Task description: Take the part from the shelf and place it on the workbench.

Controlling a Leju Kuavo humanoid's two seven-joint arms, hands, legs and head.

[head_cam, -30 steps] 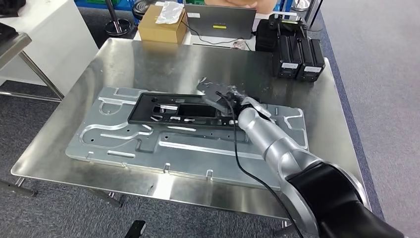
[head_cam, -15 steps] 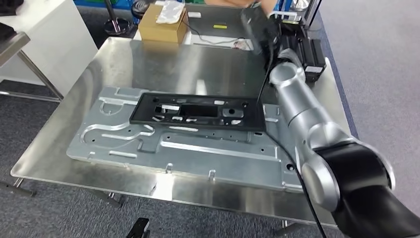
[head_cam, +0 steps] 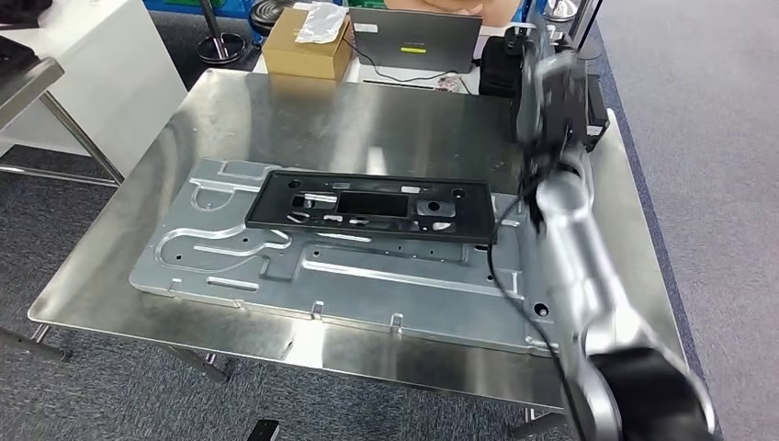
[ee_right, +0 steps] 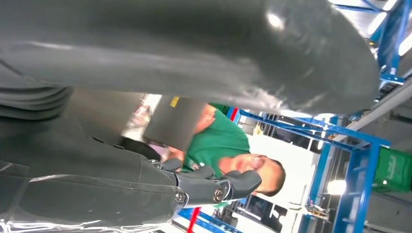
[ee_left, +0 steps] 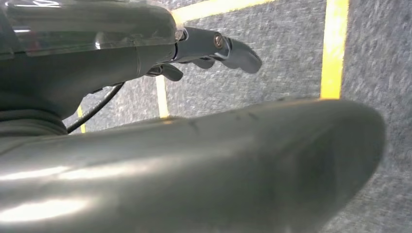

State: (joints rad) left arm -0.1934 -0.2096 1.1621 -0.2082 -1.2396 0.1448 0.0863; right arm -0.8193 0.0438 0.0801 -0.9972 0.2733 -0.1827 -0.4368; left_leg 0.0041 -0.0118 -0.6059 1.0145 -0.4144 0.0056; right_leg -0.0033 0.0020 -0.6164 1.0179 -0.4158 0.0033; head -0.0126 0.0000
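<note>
- The part (head_cam: 367,208), a long black rectangular frame with cut-outs, lies flat on the grey metal fixture plate (head_cam: 276,266), toward the plate's far edge.
- The fixture plate rests on the shiny steel desk (head_cam: 303,119) and covers most of the desk's near half.
- The right arm (head_cam: 579,257) rises from the lower right of the head view and extends over the desk's right side.
- The right hand (head_cam: 549,96) is raised above the far right corner of the desk, well apart from the part. It is blurred in the head view.
- In the right wrist view, the right hand's fingers (ee_right: 240,183) are loosely extended and nothing is seen in them.
- The left hand (ee_left: 214,51) hangs over grey carpet floor (ee_left: 286,53) marked with yellow lines (ee_left: 334,48). Its fingers are slightly bent and hold nothing.
- Black battery-like units (head_cam: 588,110) stand at the far right edge of the desk, partly behind the right hand.
- Beyond the desk sit a cardboard box (head_cam: 308,48) with a plastic bag (head_cam: 320,20) on top, and a dark laptop (head_cam: 415,39).
- A black cable (head_cam: 501,266) runs along the right arm above the fixture plate.
- A person in a green shirt (ee_right: 216,141) appears in the right wrist view, behind the laptop.
</note>
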